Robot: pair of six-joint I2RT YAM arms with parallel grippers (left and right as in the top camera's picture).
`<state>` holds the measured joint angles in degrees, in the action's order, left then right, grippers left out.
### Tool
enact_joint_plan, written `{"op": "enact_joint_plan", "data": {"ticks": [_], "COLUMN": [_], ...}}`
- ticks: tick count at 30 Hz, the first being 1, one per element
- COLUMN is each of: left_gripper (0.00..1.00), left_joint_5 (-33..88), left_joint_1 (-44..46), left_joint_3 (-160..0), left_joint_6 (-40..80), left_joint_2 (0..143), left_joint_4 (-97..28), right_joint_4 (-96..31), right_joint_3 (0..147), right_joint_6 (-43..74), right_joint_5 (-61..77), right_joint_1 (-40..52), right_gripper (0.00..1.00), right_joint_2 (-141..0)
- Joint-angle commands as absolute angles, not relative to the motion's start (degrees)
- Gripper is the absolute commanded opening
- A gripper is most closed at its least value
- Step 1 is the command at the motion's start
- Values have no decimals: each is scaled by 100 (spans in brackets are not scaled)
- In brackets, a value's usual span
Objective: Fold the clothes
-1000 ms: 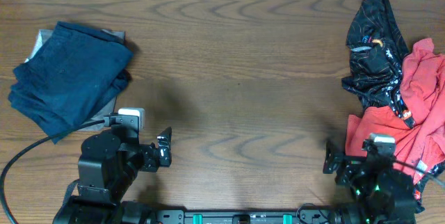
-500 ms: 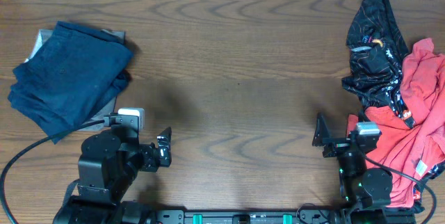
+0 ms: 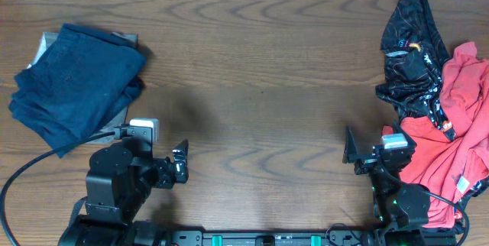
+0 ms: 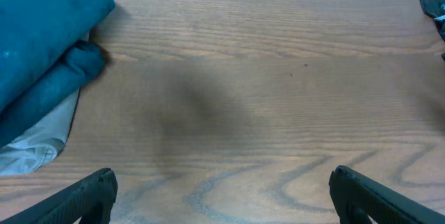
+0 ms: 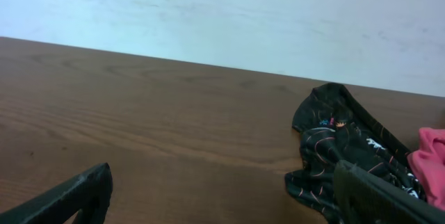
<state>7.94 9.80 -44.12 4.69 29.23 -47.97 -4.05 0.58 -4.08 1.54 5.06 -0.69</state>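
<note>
A folded dark blue garment [image 3: 76,82] lies at the far left on a light cloth; it also shows in the left wrist view [image 4: 42,36]. A crumpled black patterned garment [image 3: 412,47] and a red garment [image 3: 458,131] lie heaped at the right; the black one shows in the right wrist view [image 5: 341,147]. My left gripper [image 3: 179,162] is open and empty at the front left, its fingers wide apart [image 4: 222,196]. My right gripper [image 3: 353,153] is open and empty beside the red garment's left edge, fingers wide apart [image 5: 222,196].
A black cable [image 3: 30,166] runs from the left arm toward the table's left front. The brown wooden table [image 3: 260,85] stretches between the two clothing piles. A pale wall [image 5: 222,8] stands beyond the far edge.
The right arm has swung left and forward from over the red garment, its gripper now pointing toward the table's far side. The left arm has not moved.
</note>
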Motion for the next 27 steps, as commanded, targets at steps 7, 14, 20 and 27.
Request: {"op": "enact_joint_plan", "data": {"ticks": [7, 14, 20, 27], "left_gripper": [98, 98, 98, 98], "left_joint_5": [725, 725, 725, 639], "left_joint_1": [963, 963, 963, 639], "left_joint_3": [-4394, -4394, -4370, -3997], "left_joint_6": [519, 519, 519, 493], "left_joint_2": [2910, 2910, 2768, 1876], "left_joint_4": [-4786, -4786, -4792, -5172], "right_joint_4": [-412, -412, -412, -412], "right_joint_3": [32, 32, 32, 32], "right_joint_6": [-521, -521, -521, -521], "right_joint_5": [191, 193, 191, 193], "right_joint_1": [499, 499, 499, 499], "right_gripper": [99, 99, 99, 99], "right_joint_2": [-27, -27, -27, -27]}}
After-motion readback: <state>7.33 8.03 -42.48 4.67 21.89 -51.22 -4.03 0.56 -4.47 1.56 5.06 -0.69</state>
